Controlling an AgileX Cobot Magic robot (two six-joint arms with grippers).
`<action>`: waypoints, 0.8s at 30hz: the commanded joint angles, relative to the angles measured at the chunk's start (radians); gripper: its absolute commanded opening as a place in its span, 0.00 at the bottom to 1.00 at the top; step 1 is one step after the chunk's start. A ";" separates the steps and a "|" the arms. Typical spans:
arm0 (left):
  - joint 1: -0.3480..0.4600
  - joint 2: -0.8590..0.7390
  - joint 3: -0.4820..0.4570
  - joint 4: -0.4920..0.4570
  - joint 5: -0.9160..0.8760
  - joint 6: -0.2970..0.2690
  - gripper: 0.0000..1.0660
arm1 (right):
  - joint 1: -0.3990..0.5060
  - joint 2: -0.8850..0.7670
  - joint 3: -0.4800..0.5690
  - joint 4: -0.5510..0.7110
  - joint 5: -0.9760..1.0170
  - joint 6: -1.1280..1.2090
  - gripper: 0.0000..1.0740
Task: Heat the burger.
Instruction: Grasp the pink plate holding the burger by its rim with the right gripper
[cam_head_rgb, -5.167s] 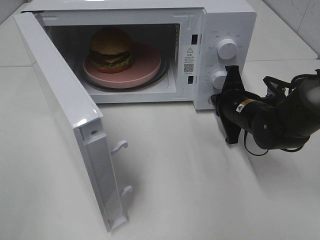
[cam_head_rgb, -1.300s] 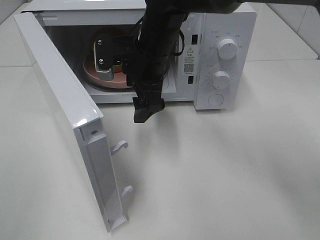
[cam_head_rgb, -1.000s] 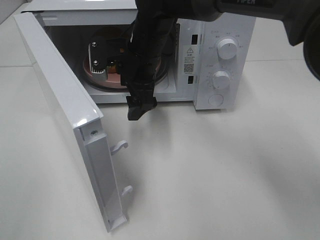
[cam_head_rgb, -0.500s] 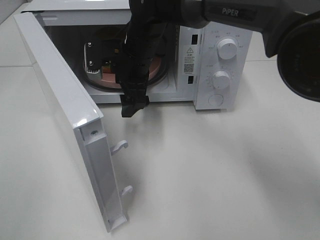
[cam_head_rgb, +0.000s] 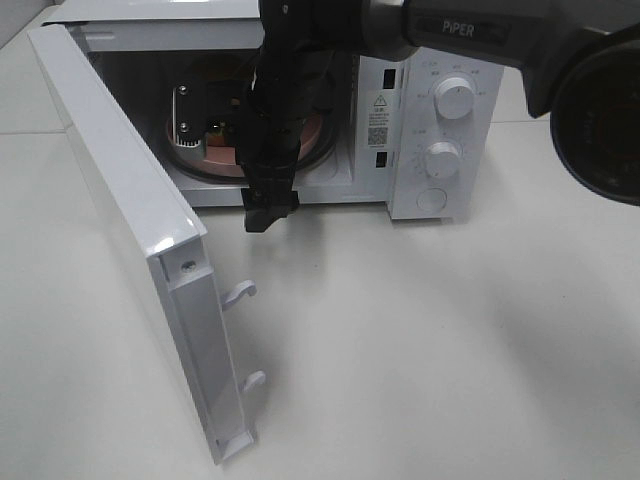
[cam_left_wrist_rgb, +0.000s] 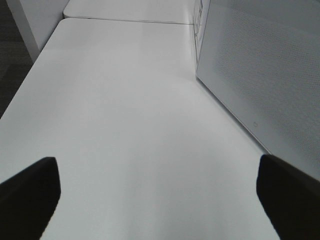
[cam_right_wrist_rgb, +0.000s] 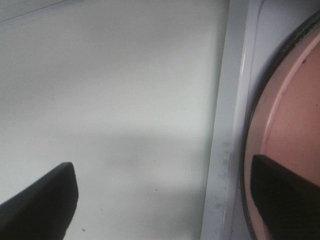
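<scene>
The burger is hidden behind my right arm in the exterior view and does not show in either wrist view. The pink plate (cam_head_rgb: 316, 133) sits on the turntable inside the open microwave (cam_head_rgb: 470, 50). My right gripper (cam_head_rgb: 222, 178) hangs open across the oven's front sill, one finger over the table and the other over the plate (cam_right_wrist_rgb: 287, 140), with nothing between them. My left gripper (cam_left_wrist_rgb: 160, 200) is open and empty over bare table beside the microwave door's outer face (cam_left_wrist_rgb: 260, 75); it is outside the exterior view.
The microwave door (cam_head_rgb: 130, 200) stands swung wide open toward the front left, its two latch hooks (cam_head_rgb: 240, 292) sticking out. Two white knobs (cam_head_rgb: 455, 98) and a round button are on the control panel to the right of the opening.
Five seconds ago my right arm was out by the knobs; it now stands before the oven opening. Over the last second the gripper slid slightly left, then held still.
</scene>
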 joint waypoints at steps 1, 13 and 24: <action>0.002 -0.004 0.004 0.003 -0.015 0.000 0.94 | -0.007 0.005 -0.008 0.000 -0.014 0.010 0.85; 0.002 -0.004 0.004 0.003 -0.015 0.000 0.94 | -0.019 0.005 -0.008 -0.011 -0.075 0.021 0.84; 0.002 -0.004 0.004 0.003 -0.015 0.000 0.94 | -0.019 0.005 -0.008 -0.011 -0.114 0.021 0.82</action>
